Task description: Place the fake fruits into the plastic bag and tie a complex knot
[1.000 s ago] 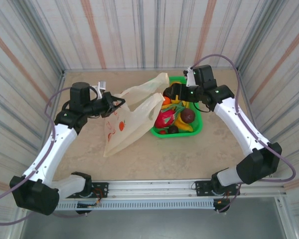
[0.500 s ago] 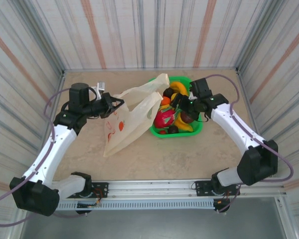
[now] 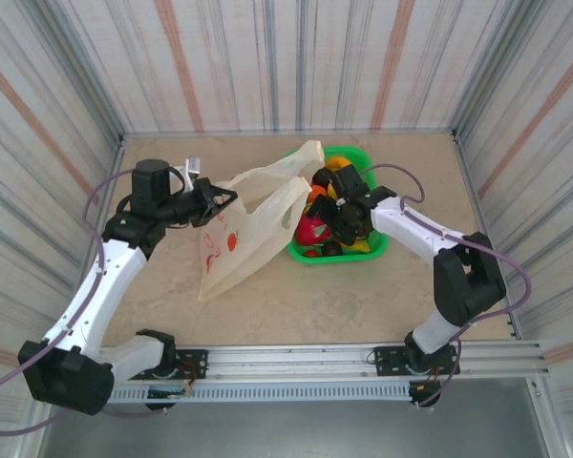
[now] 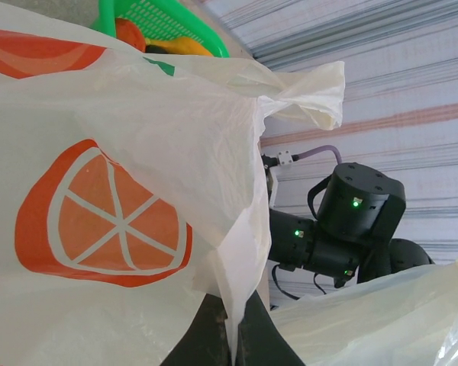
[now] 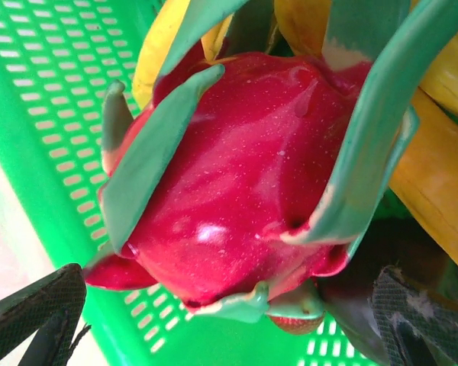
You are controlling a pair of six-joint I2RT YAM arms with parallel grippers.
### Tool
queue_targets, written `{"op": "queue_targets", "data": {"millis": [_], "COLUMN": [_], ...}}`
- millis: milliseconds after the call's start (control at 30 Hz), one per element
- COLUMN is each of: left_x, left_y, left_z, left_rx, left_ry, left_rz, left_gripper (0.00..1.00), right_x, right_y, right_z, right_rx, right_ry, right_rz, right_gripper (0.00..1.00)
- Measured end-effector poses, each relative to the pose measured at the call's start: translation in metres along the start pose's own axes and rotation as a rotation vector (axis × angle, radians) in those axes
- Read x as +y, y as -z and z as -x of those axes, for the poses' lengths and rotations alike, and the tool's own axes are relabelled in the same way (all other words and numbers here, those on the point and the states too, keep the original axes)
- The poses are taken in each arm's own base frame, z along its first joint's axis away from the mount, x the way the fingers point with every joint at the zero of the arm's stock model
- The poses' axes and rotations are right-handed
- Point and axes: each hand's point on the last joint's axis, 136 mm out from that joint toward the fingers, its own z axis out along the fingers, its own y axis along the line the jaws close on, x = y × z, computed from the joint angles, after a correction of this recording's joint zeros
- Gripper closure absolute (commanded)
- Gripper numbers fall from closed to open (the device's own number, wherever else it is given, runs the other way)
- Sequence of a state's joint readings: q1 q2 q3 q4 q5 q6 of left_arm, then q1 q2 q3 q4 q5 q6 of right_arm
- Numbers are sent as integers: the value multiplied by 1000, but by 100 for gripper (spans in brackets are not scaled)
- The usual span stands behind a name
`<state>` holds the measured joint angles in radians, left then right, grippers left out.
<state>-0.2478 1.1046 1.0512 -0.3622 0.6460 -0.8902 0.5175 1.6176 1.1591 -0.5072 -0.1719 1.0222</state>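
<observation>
Plainly, the right hand (image 5: 229, 324) gaped wide, the dragon fruit (image 5: 237, 175) just ahead of its fingers (image 5: 30, 313); the left hand (image 4: 225, 339) pinched the plastic bag (image 4: 137, 152).

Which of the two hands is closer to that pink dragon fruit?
Right. The right hand hangs open over the dragon fruit in the green basket; the left hand is off beyond the plastic bag, pinching it.

Your top view looks down from behind over the whole table (image 3: 382, 286), sharing the plastic bag (image 4: 137, 137) with the close-up left wrist view and the dragon fruit (image 5: 237, 168) with the right's.
</observation>
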Motion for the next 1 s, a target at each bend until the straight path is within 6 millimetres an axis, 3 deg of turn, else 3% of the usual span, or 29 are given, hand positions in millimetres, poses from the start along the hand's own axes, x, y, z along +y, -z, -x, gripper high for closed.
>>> {"op": "queue_targets", "data": {"millis": [300, 567, 1000], "left_x": [0, 0, 0], "left_y": [0, 0, 0], "left_z": [0, 0, 0], "left_rx": [1, 0, 1], "left_ry": [0, 0, -2], "left_rz": [0, 0, 0], "left_gripper": [100, 100, 100], "right_x": [-3, -3, 13], "right_y": [-22, -28, -46], "right_z": [8, 11, 32], "right_rx": [-24, -43, -124], "right_ry": [8, 21, 76], "right_rz": [-7, -3, 28], "right_gripper": [1, 1, 1]}}
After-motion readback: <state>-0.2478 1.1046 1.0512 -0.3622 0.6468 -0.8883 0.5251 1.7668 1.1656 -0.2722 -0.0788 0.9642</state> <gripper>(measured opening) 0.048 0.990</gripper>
